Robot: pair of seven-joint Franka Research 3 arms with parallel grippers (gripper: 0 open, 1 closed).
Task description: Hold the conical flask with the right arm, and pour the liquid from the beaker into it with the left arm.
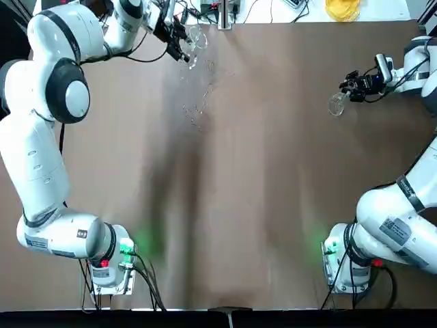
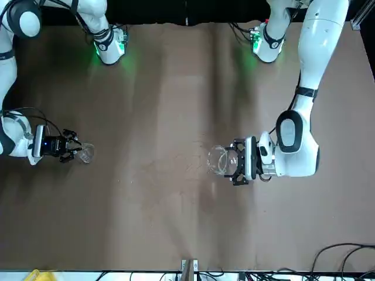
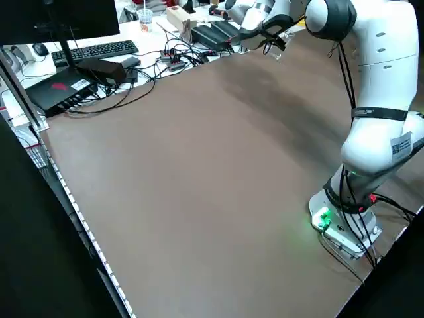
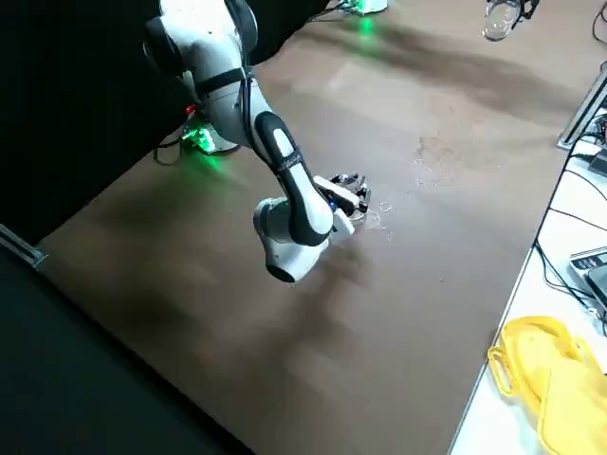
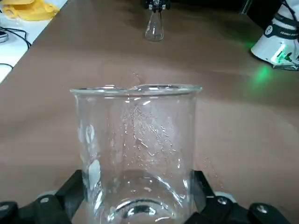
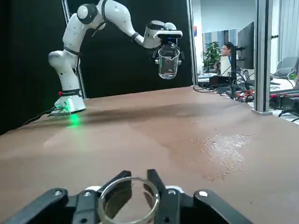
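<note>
Wet beaker [image 5: 135, 154], likely slippery and fragile; grip low, gently.
Left tool [image 5: 138, 198] parted to beaker's width, clasping its sides above the tabletop [image 5: 37, 121]; right tool [image 6: 135, 186] nearly closed round flask's neck [image 6: 103, 200], well apart.

The left gripper [image 5: 140, 198] has its jaws closed on opposite walls of the beaker [image 5: 138, 154], rim uppermost (droplets cling to the glass). Farther off, well apart from it, the right gripper [image 5: 156, 4] holds the conical flask [image 5: 154, 29] above the brown surface [image 5: 42, 116]. A yellow item [image 5: 30, 9] lies beyond the surface's edge.
</note>
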